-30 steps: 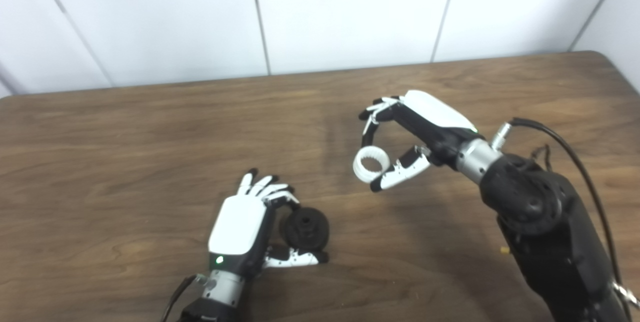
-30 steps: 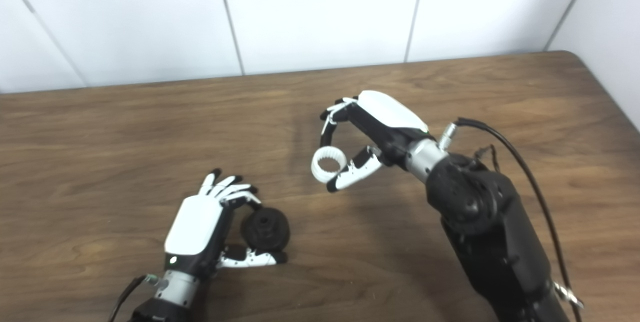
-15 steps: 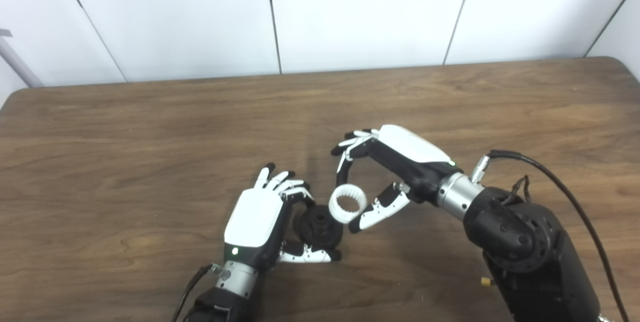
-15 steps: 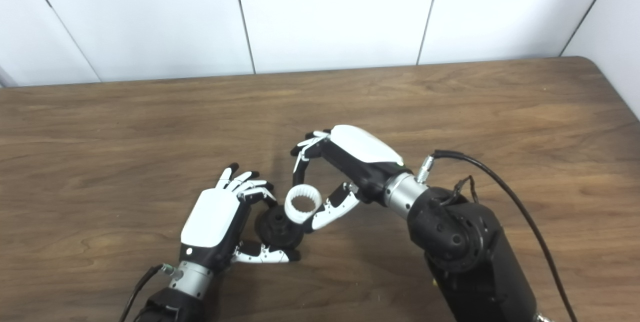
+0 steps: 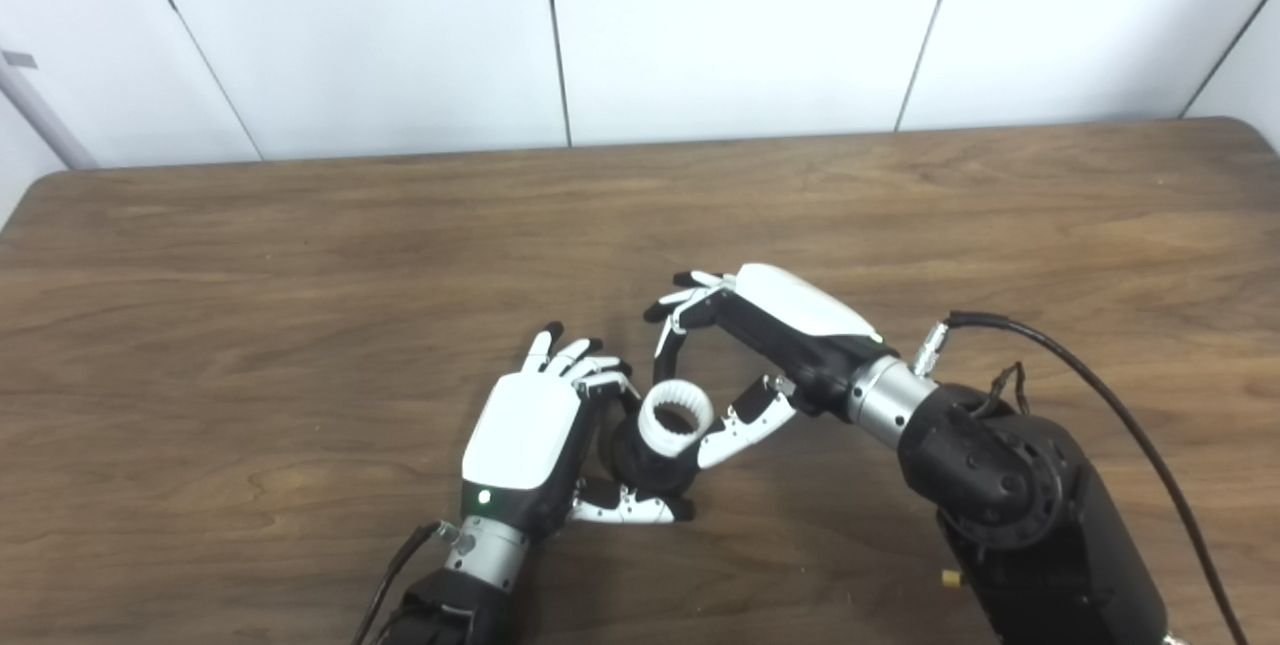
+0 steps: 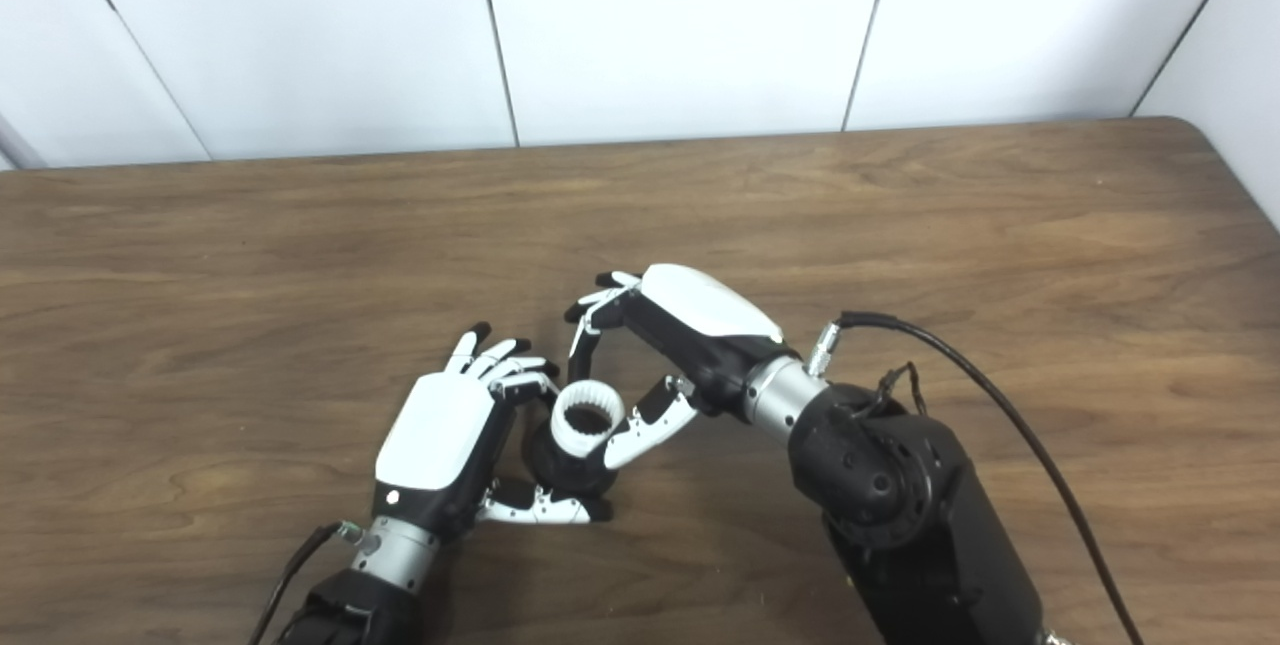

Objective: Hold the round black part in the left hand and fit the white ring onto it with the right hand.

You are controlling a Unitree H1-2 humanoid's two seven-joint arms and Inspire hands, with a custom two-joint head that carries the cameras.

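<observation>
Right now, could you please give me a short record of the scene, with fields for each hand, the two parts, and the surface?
left hand: shut on the round black part, low over the table
right hand: shut on the white ring, fingers above it, thumb below
round black part: between the left fingers and thumb, mostly covered by the ring
white ring: toothed inside, lying over the black part's face; whether it is seated cannot be told
table: brown wood grain
backdrop: white panelled wall
</observation>
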